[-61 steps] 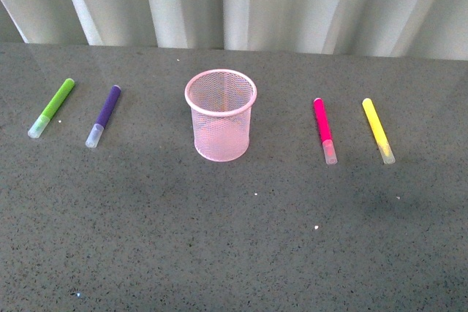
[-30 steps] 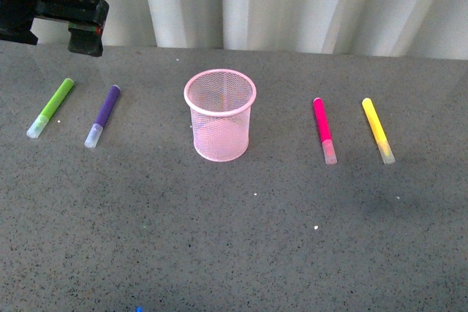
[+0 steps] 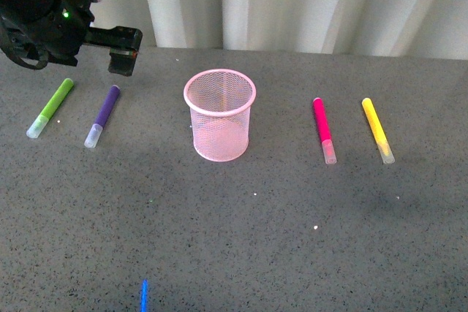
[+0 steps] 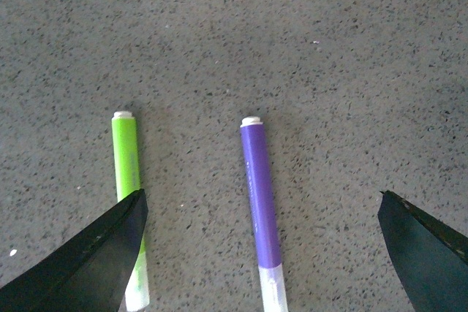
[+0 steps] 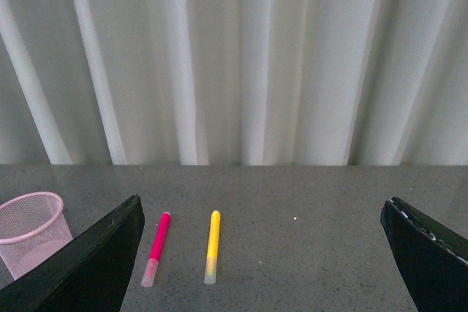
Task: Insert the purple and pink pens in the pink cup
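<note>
- The left gripper (image 4: 261, 196) hangs over the far left with its jaws spread wide; its arm is cut off.
- The green pen (image 3: 51, 107) and the purple pen (image 3: 103, 115) lie flat, left of the upright pink cup (image 3: 219, 116).
- The pink pen (image 3: 323, 129) and the yellow pen (image 3: 377, 130) lie to its right.
- The right gripper (image 5: 261, 206) has its jaws spread; only the finger edges show.

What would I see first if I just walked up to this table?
The pink cup stands out first, upright in the middle of the grey table. Bright pens lie beside it: lime-green pen and purple pen on the left, pink pen and yellow pen on the right. The black left arm hovers over the purple one, jaws wide open.
</note>
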Controlling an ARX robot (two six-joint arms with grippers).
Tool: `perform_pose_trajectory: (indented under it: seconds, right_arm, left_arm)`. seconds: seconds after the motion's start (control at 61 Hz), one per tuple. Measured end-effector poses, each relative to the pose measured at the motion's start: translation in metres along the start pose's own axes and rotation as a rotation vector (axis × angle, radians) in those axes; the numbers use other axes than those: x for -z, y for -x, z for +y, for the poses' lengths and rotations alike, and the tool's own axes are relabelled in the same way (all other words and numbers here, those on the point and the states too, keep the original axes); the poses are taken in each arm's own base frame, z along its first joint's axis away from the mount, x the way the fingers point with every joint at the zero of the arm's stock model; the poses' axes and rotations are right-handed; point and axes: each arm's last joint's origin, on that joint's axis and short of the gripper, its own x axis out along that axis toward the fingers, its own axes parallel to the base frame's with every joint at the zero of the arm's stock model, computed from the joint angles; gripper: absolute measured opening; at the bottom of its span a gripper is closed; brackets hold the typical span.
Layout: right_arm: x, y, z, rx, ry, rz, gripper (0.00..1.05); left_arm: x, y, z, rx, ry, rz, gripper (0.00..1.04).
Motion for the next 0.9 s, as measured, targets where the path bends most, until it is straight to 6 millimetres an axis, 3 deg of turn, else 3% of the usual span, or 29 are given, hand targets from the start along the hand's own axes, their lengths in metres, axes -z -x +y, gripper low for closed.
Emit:
perform_pose_trajectory:
  seconds: [0.295, 0.64, 0.738, 0.902]
  right_arm:
    - [0.000, 0.000, 0.000, 0.000, 0.000, 0.000, 0.98]
    - [0.000, 0.000, 0.000, 0.000, 0.000, 0.000, 0.98]
    - [0.000, 0.000, 0.000, 0.000, 0.000, 0.000, 0.98]
    - [0.000, 0.000, 0.000, 0.000, 0.000, 0.000, 0.98]
  left_arm:
    - [0.017, -0.033, -0.001, -0.002, 0.019, 0.057, 0.98]
    - [0.017, -0.052, -0.005, 0.002, 0.035, 0.062, 0.98]
    - [0.022, -0.060, -0.008, 0.003, 0.031, 0.071, 0.76]
    - [0.022, -0.063, -0.010, 0.011, 0.031, 0.056, 0.52]
